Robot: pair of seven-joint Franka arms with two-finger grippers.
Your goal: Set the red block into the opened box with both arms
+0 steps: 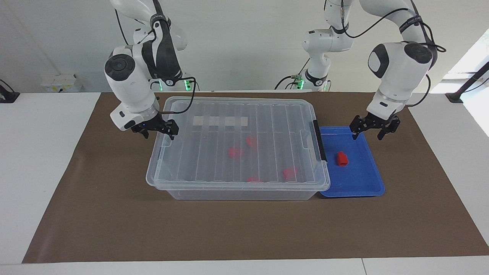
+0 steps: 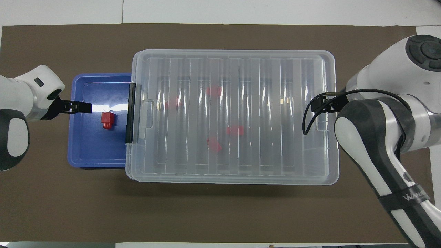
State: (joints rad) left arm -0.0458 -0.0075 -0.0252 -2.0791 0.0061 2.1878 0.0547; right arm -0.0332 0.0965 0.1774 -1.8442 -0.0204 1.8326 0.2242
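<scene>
The right tool (image 1: 155, 131) hangs with fingers apart over the end rim of the lidded box (image 1: 237, 152), at the right arm's end of the bench (image 1: 95, 214). The left tool (image 1: 374, 129), also spread and empty, hovers over the left edge of the blue tray (image 1: 363, 183). Just to the right of it, the red block (image 1: 342, 159) lies in that tray, beside the box's black latch (image 1: 319, 140).

Through the box's ribbed lid (image 1: 237, 133) several red pieces (image 1: 235, 152) show only as blurs, perhaps blocks. In the overhead view the right arm (image 2: 386, 137) covers most of its own claw (image 2: 318, 105), and both arms run off the edges.
</scene>
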